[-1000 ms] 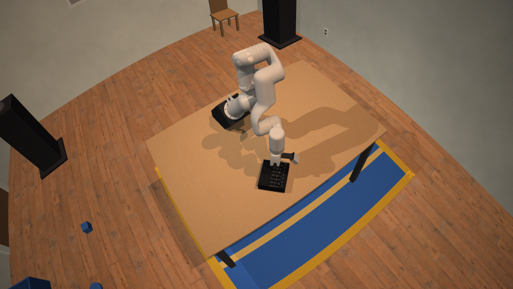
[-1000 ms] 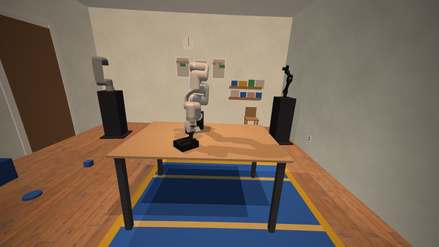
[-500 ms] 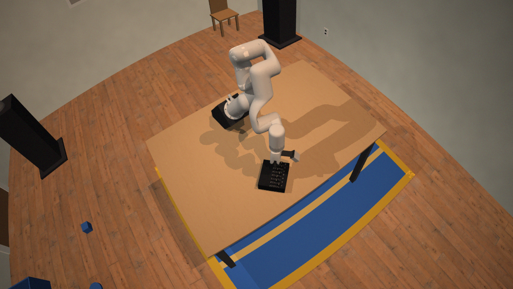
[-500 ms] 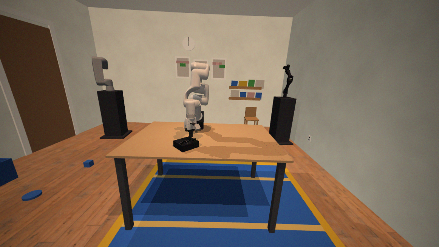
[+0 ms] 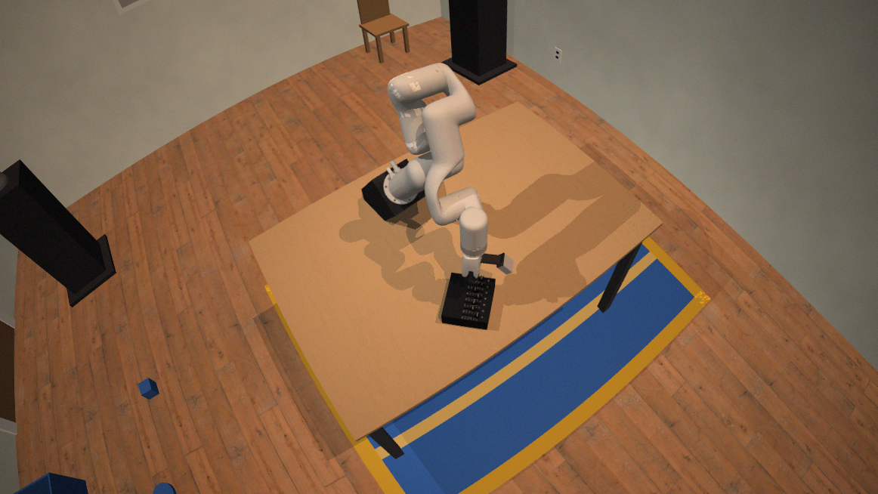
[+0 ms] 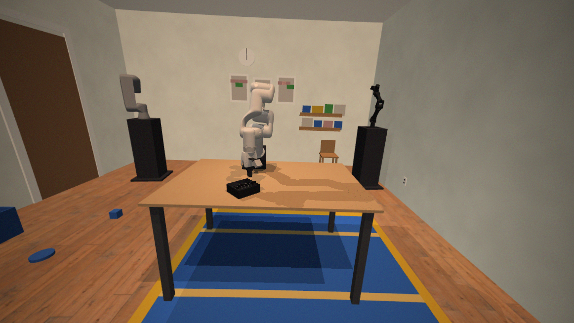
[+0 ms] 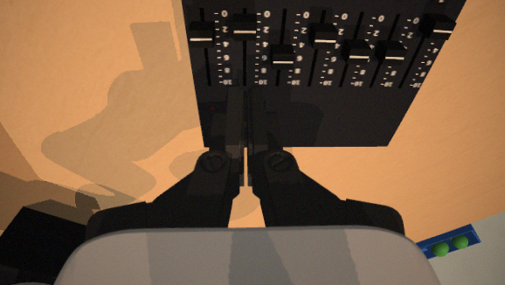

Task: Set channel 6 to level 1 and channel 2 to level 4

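The black lighting desk [image 5: 465, 320] [image 6: 240, 194] [image 7: 332, 118] stands on its feet on the table [image 5: 344, 331] [image 6: 305, 196] near the front edge. In the wrist view seven faders show; the channel labels are cut off. The second cap from the left [image 7: 244, 25] has its line near the 1–2 marks. The second cap from the right [image 7: 394, 52] sits near 5. My gripper [image 7: 245, 108] [image 5: 470, 274] [image 6: 249, 174] is shut and empty. It hangs a little above the desk's bare lower panel, in line with the second slot from the left, touching no cap.
The arm's black base [image 5: 384, 197] stands at the table's back. The table's front edge [image 5: 430, 392] lies close to the desk. A blue rug [image 5: 540, 392] lies below on the floor.
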`<state>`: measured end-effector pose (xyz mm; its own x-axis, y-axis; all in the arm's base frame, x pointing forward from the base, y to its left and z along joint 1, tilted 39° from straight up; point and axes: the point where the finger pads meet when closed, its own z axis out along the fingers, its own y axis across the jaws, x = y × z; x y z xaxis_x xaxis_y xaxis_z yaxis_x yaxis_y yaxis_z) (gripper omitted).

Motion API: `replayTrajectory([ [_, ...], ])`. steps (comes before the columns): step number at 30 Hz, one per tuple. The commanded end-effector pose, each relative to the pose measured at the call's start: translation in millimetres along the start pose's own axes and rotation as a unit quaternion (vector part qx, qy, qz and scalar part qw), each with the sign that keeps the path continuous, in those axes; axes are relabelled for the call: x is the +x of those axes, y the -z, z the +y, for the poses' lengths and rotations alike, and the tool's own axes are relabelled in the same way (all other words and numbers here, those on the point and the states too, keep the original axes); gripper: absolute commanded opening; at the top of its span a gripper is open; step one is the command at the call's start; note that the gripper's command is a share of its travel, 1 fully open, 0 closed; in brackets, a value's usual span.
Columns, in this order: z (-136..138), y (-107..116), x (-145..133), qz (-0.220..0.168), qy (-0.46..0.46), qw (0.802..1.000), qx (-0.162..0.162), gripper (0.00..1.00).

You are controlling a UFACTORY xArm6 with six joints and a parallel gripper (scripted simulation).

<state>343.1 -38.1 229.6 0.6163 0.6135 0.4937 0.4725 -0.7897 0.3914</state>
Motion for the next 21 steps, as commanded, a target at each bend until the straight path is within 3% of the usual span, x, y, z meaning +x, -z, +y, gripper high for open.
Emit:
replayTrajectory([
  [1, 1, 1, 1, 0.001, 0.0, 1.0, -0.001, 0.0],
  [2, 1, 1, 1, 0.001, 0.0, 1.0, -0.001, 1.0],
  [11, 1, 10, 1, 0.001, 0.0, 1.0, -0.001, 1.0],
  [21, 1, 53, 1, 0.001, 0.0, 1.0, -0.001, 1.0],
])
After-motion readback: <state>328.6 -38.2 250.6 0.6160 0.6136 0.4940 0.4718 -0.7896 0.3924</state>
